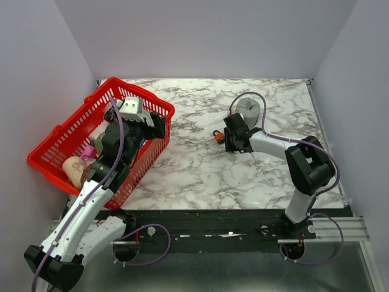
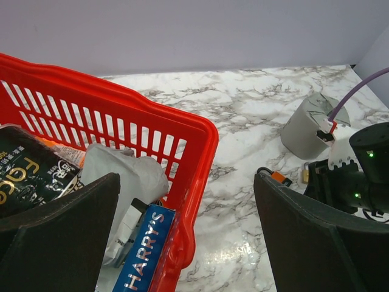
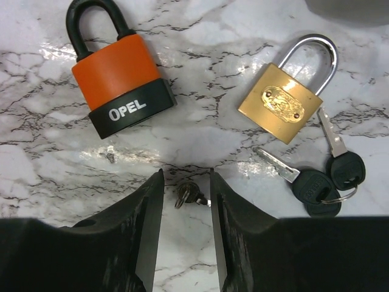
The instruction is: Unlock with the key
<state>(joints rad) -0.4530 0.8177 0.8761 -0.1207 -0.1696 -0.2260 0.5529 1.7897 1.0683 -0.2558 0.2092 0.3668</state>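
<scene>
Right gripper (image 3: pixel 186 176), jaws narrowly parted and clamping nothing, straddles the tiny dark-headed metal key (image 3: pixel 189 195) lying on the marble-patterned table (image 3: pixel 200 140), evidently placed to pinch it. Orange-bodied, black-shackled padlock (image 3: pixel 121 79) lies near, beyond the fingertips; left gripper (image 2: pixel 185 225) hangs wide open and empty over the red plastic basket (image 2: pixel 200 140).

**A:** quick headcount of what's on the bench (image 1: pixel 200 170)?

**B:** Padlocks: two, one orange padlock (image 3: pixel 121 82) and one brass padlock (image 3: pixel 279 103). Keys: four. That's three ringed keys (image 3: pixel 315 185) with black heads, plus the key (image 3: pixel 187 194), a tiny one lying on its own. One red basket (image 2: pixel 152 109), and the stuff inside is too piled up to count. One grey cup (image 2: pixel 301 131).

**A:** and arms?

**B:** Two, with one gripper each: left gripper (image 2: pixel 187 176), right gripper (image 3: pixel 186 173).
</scene>
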